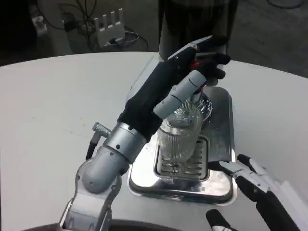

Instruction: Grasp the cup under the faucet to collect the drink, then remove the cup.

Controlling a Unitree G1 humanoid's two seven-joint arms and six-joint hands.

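Head view: the cup [179, 137] is standing on the drip tray [219, 190], with the left hand [195, 79] up at the faucet above it.

From where I stand, the ribbed clear cup sits upright on the tray's grille, right under the dispenser [197, 24]. The left hand reaches over it, fingers curled around what looks like the tap lever; whether it truly grips the lever I cannot tell. The right hand [252, 180] waits just beside the tray's near right corner, fingers spread, holding nothing. I judge this the filling step. Next, the tap needs releasing, then a steady, level lift of the cup clear of the tray.
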